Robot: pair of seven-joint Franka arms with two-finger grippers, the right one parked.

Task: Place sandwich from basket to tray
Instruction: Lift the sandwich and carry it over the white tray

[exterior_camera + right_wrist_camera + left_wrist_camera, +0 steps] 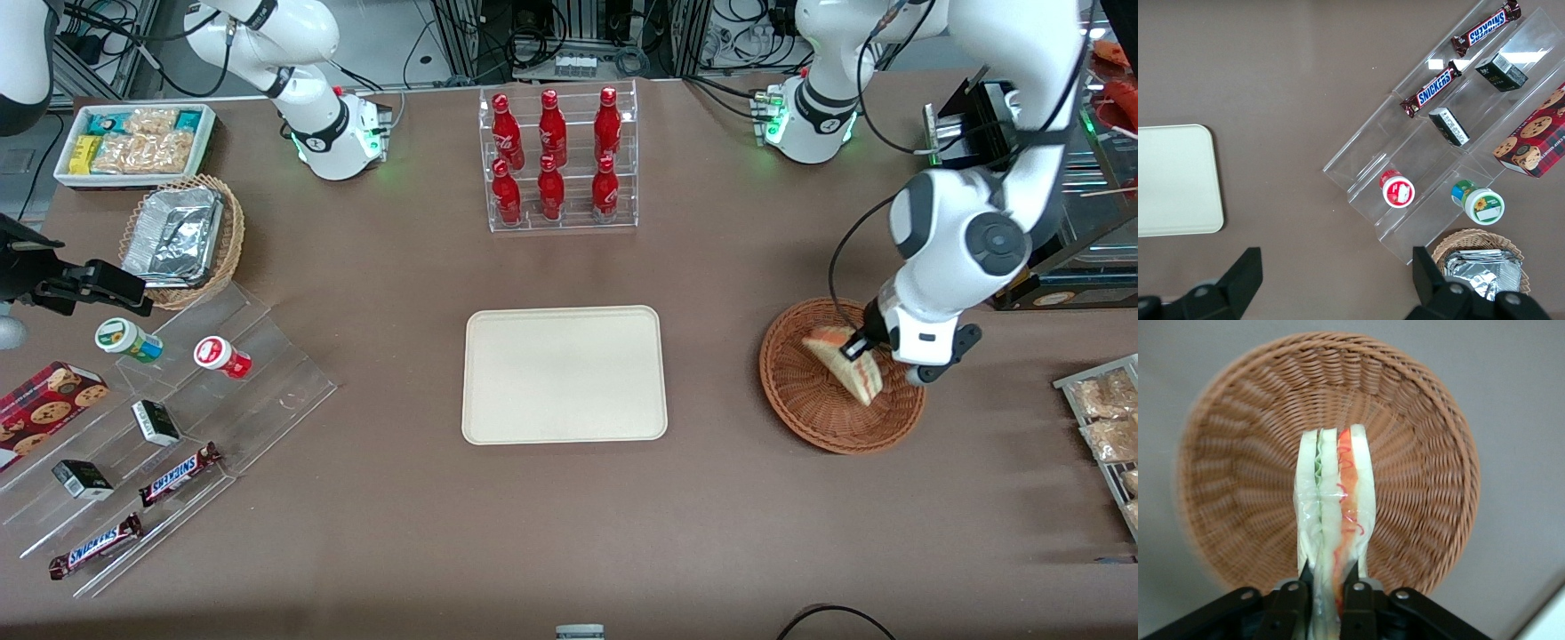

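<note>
Black gripper pinching the sandwich: pale cream bread, green stripe one side, red-orange the other. Below it, reddish-brown woven basket. Off toward the parked arm, plain cream tray.

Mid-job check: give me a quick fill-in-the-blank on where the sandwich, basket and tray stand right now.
1. The gripper is shut on the ____.
2. The sandwich hangs above the reddish-brown wicker ____.
3. The cream tray holds ____ food items.
4. The rack nearest the arm bases holds ____ red bottles.

Missing words: sandwich; basket; no; six
</note>
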